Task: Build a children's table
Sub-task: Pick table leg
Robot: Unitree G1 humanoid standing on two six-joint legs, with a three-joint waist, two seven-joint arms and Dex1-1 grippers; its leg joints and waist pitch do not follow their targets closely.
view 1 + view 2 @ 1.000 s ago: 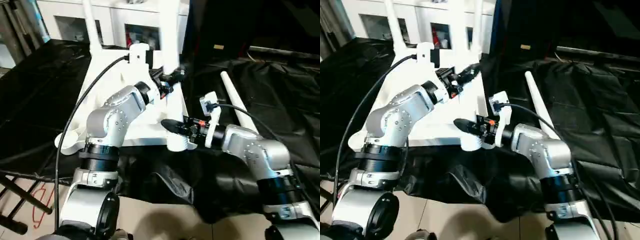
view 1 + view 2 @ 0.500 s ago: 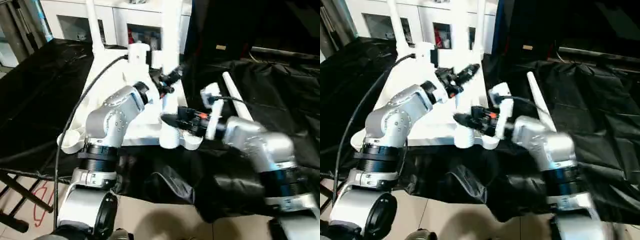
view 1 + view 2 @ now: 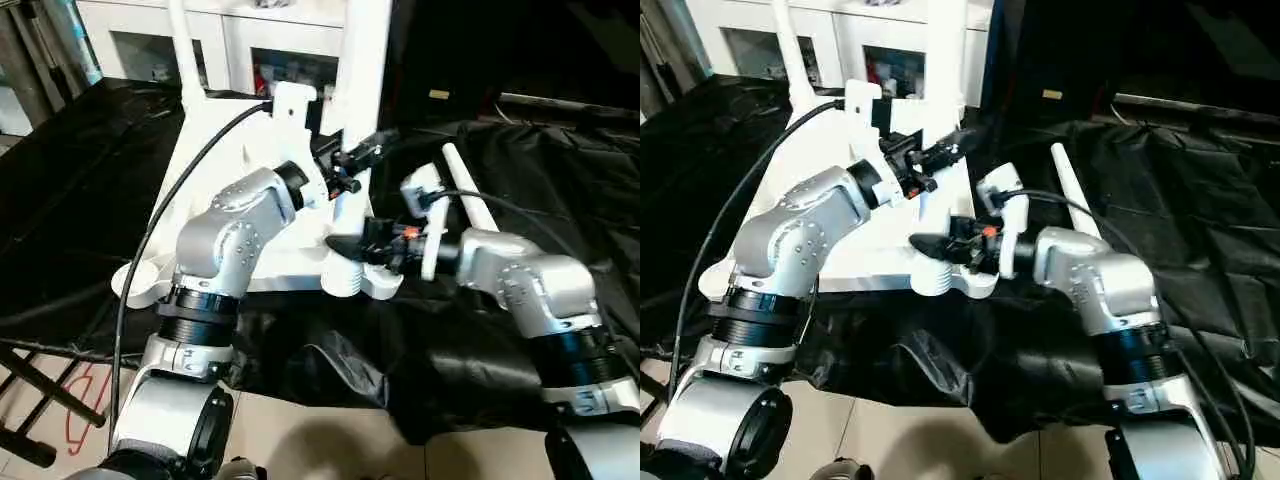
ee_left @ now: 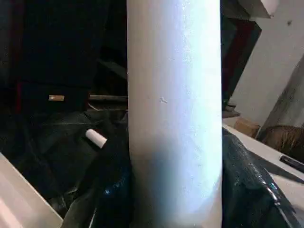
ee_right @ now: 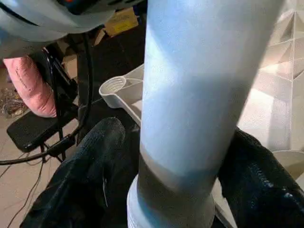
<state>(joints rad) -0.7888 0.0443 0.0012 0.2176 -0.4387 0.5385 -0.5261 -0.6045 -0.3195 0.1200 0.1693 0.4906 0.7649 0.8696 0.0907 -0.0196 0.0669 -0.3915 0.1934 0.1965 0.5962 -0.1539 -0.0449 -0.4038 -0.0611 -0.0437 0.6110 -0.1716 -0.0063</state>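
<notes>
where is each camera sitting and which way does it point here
Head, left and right eye: on the head, looking forward and down at the upturned table top; both silver forearms, left hand and right hand show.
Left wrist: on the left arm, looking along the hand at the upright leg.
Right wrist: on the right arm, looking at that leg's base over its corner socket.
Shared: all views show this leg; a loose leg lies on the black cloth.

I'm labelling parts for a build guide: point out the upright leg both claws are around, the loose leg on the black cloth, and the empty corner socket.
Upright white tube leg [image 3: 362,60], left eye view, upper shaft.
Loose white tube leg [image 3: 468,196], left eye view, mid-shaft.
Empty threaded corner socket [image 5: 114,86], right wrist view, rim.
</notes>
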